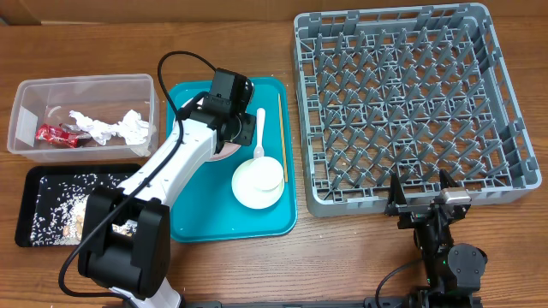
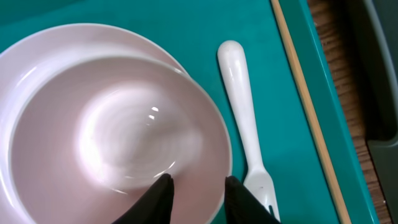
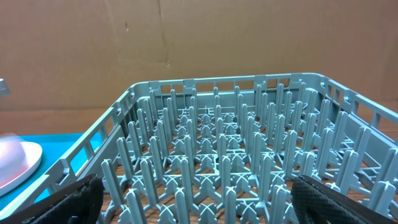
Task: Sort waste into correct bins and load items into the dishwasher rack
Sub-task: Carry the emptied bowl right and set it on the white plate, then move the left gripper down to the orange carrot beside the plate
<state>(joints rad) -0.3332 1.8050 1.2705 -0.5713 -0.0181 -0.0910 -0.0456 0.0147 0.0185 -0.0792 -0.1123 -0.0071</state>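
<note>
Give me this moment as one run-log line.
left hand barely open, astride pink bowl rim | right hand open, beside rack | rack holds nothing

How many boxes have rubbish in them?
2. The clear tub, far left, holds a red wrapper and white tissues. The black tray, beside it and nearer the robot, holds rice grains; the left arm hides one corner.

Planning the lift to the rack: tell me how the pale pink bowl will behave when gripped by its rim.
The pale pink bowl looks glossy, with a bright highlight, so its rim may slip in the jaws. It seems rigid and probably breakable; squeeze gently. It rests on a plate, which might shift if the bowl is pushed.
</note>
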